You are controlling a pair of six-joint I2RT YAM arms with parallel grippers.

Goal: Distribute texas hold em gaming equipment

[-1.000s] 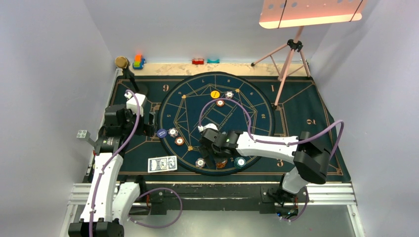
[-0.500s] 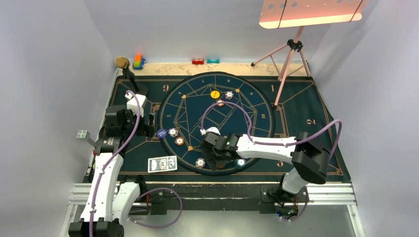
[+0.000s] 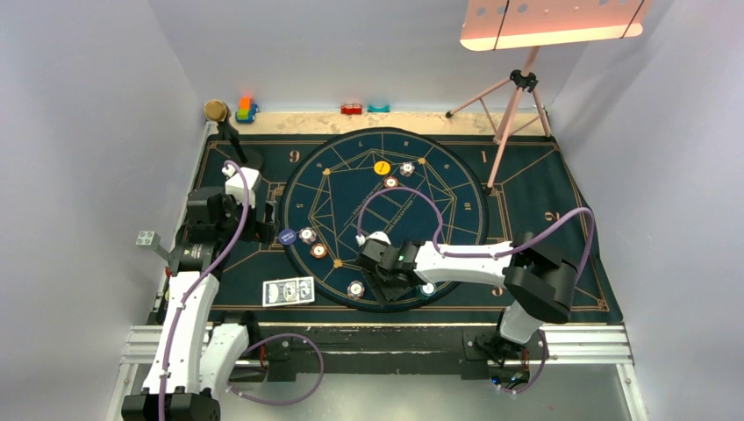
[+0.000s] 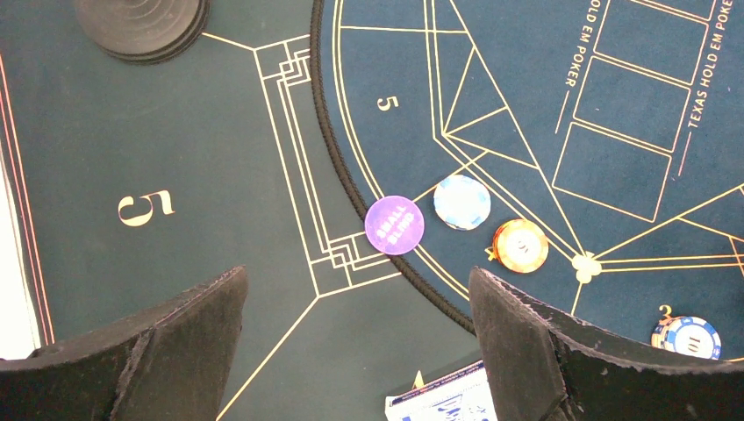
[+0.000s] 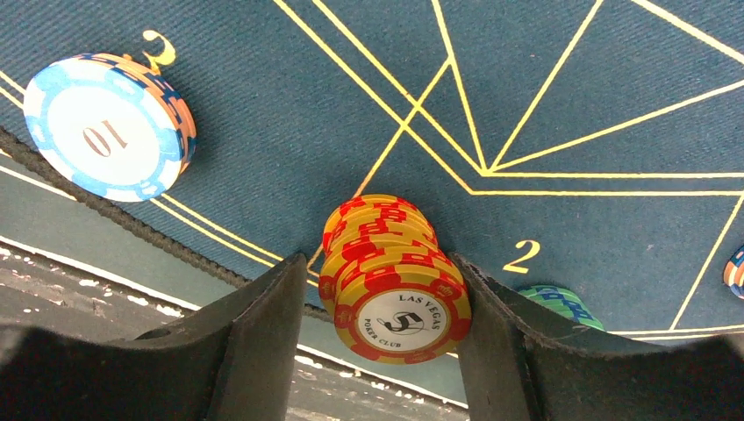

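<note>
In the right wrist view a stack of yellow-and-red poker chips (image 5: 395, 281) stands on the felt between my right gripper's (image 5: 377, 324) jaws. The right finger touches the stack; a narrow gap shows at the left finger, so the gripper is open. From above, that gripper (image 3: 390, 285) covers the stack near the round mat's near edge. A blue-and-white "10" chip (image 5: 107, 127) and a teal chip (image 5: 561, 305) lie to either side. My left gripper (image 4: 355, 342) hangs wide open and empty above the felt, left of the purple small-blind disc (image 4: 394, 224) and behind the play-money bills (image 4: 443, 403).
A white chip (image 4: 461, 202) and an orange chip (image 4: 520, 246) lie by the purple disc. A yellow disc (image 3: 382, 167) with two chips sits at the mat's far side. A microphone (image 3: 216, 110), toy blocks (image 3: 246, 109) and a pink tripod stand (image 3: 513, 96) line the back.
My right gripper's jaws have narrowed around the chip stack, and that arm has shifted slightly left and nearer. The left arm has not moved.
</note>
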